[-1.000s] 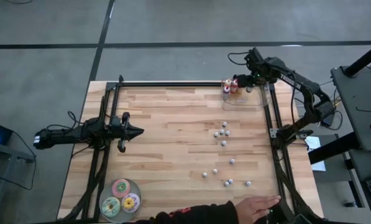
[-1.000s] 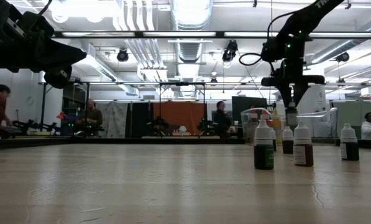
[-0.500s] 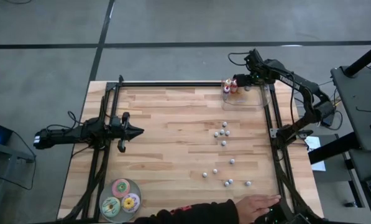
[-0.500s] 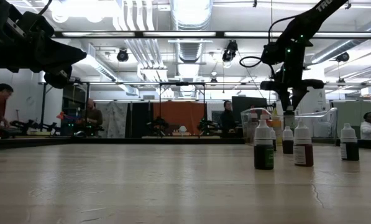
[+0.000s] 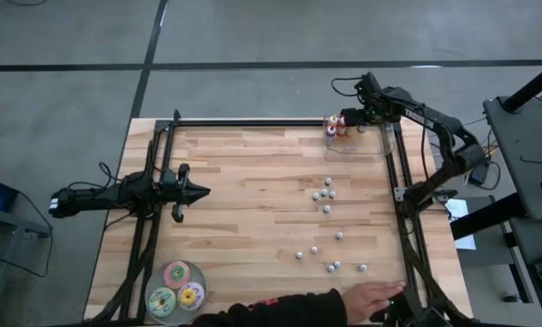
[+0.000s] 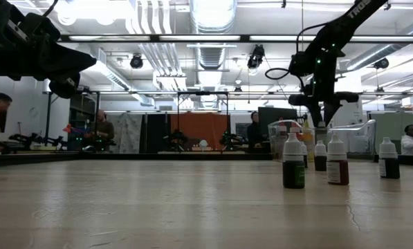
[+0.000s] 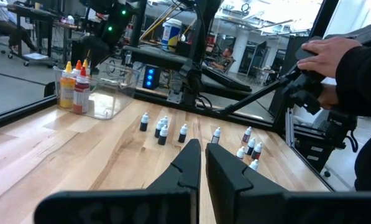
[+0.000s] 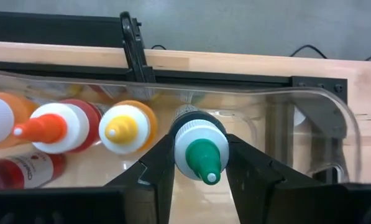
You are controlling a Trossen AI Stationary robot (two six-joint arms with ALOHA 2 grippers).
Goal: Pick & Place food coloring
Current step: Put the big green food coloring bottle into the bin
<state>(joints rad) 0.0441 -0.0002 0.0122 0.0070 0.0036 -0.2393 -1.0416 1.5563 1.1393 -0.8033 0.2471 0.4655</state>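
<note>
White-capped, green-tipped food coloring bottle (image 8: 196, 149)

A pale wooden tabletop (image 5: 243, 213) stands on a grey concrete floor (image 5: 252, 36) marked with dark seams. Beyond its far edge, bright ceiling lights (image 6: 213, 12), silver ducting (image 6: 151, 55) and an orange partition (image 6: 199, 130) fill the workshop.

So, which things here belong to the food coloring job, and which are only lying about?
Job: green-capped bottle, held by the right gripper at the clear bin; bottles in the bin; loose small bottles on the table.
Lying about: three discs; person's hand at the table edge; left gripper, waiting at the left.
</note>
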